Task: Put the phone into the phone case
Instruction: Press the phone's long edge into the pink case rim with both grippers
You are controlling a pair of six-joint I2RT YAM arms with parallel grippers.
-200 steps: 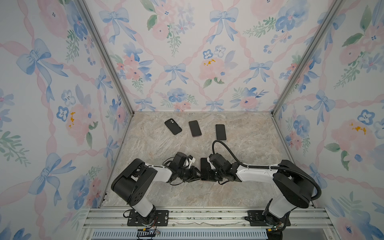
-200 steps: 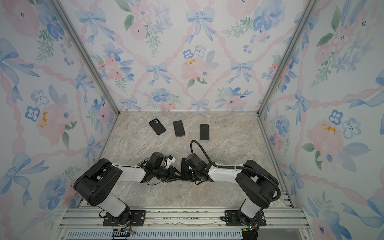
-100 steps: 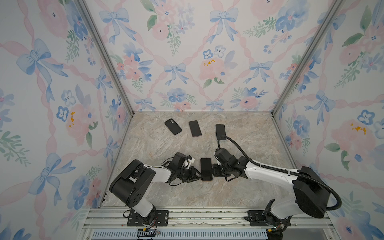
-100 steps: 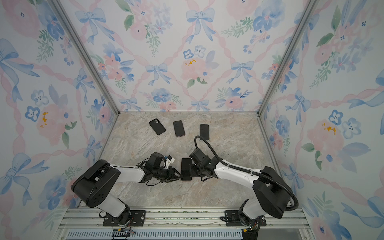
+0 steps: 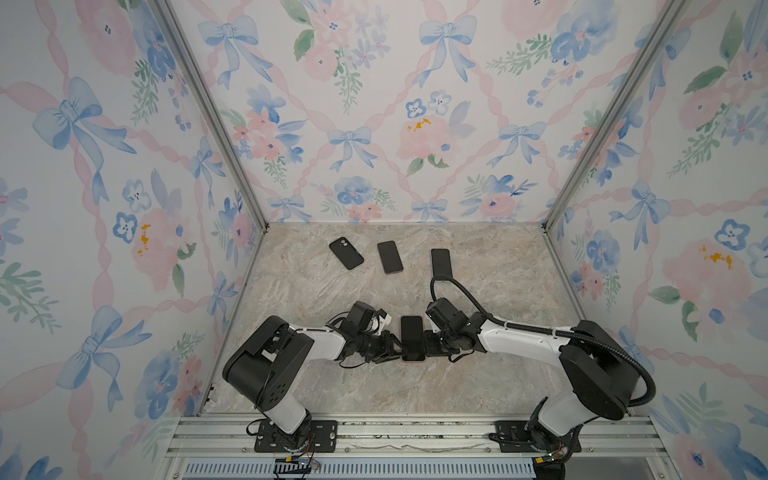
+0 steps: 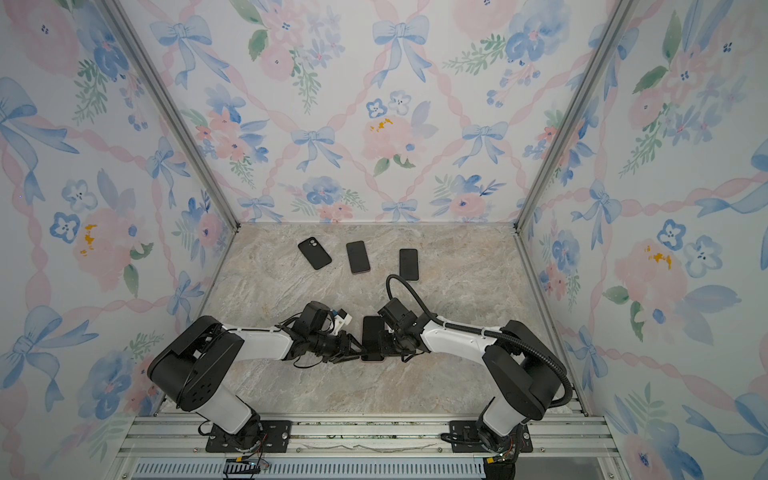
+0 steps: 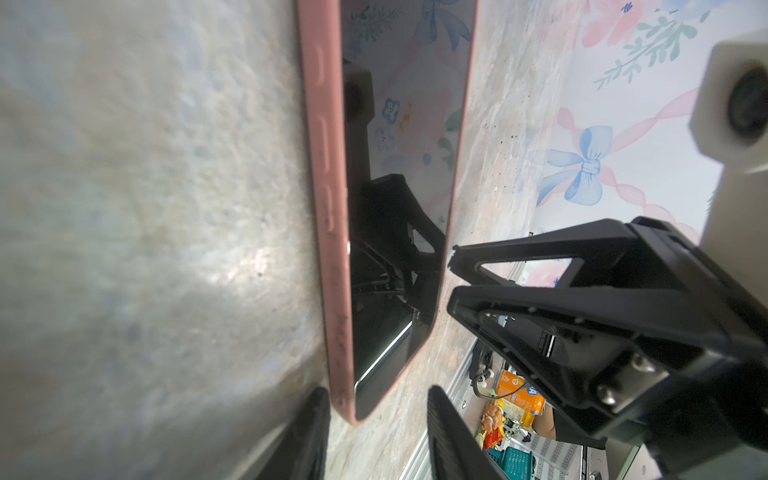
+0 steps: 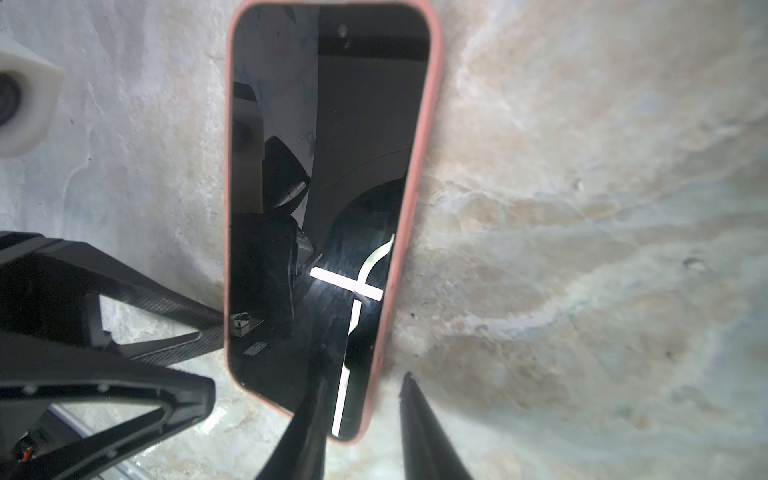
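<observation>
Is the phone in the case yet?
Yes: in the right wrist view the pink case rims the phone along every visible edge of its dark screen.

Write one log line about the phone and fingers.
phone: in pink case, on table | left fingers: open, at edge | right fingers: open, straddling edge

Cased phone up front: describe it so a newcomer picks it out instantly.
On the marble tabletop, ignore the three dark slabs near the back wall; look front-centre, where both arms meet. The phone lies flat, screen up, in a pink case. Unlike the others, it sits directly between the left tool and right tool.
</observation>
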